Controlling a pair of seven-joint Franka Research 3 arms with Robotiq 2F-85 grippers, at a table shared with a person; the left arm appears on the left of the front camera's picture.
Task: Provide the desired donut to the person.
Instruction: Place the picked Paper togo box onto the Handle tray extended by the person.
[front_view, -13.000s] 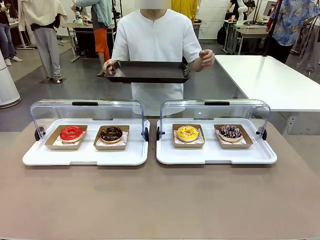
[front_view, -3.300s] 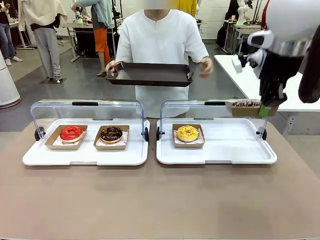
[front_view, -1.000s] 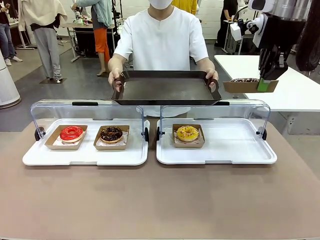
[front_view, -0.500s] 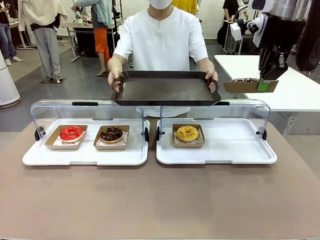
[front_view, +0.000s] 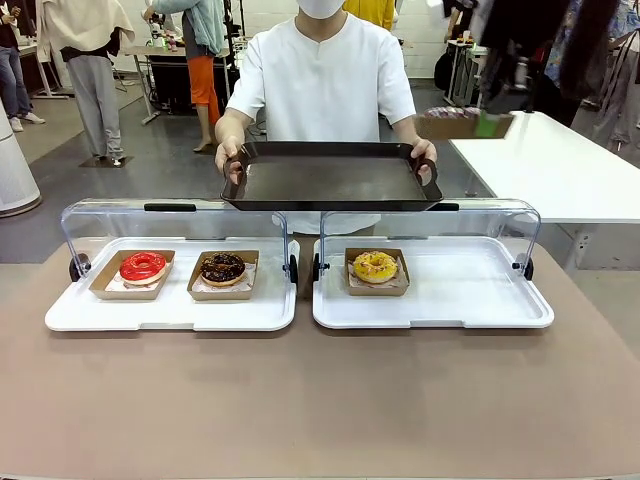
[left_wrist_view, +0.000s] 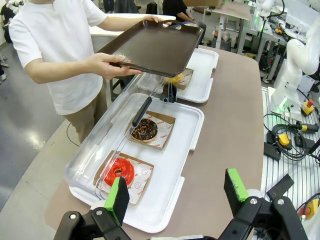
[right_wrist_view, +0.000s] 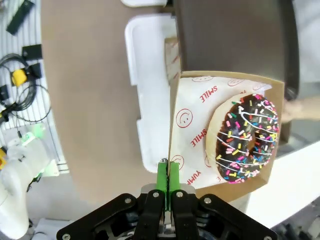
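The person (front_view: 320, 70) in a white shirt stands at the far side and holds a dark serving tray (front_view: 330, 180) level with both hands. My right gripper (front_view: 490, 125), blurred by motion, is just right of that tray and shut on the rim of a brown cardboard tray (front_view: 450, 126). In the right wrist view the gripper (right_wrist_view: 168, 175) pinches the cardboard edge, and the chocolate donut with coloured sprinkles (right_wrist_view: 247, 140) lies on smiley-print paper, partly over the dark tray (right_wrist_view: 235, 40). My left gripper (left_wrist_view: 176, 192) hangs open above the near left of the table.
Two white display trays (front_view: 170, 315) (front_view: 470, 300) with raised clear lids sit on the brown table. They hold a red donut (front_view: 143, 266), a chocolate donut (front_view: 222, 267) and a yellow donut (front_view: 375, 266). A white table (front_view: 560, 170) stands at the right.
My right gripper has swung left and upward with the sprinkle donut, from beside the white table to the right edge of the person's tray. The person has brought the tray nearer, now in both hands.
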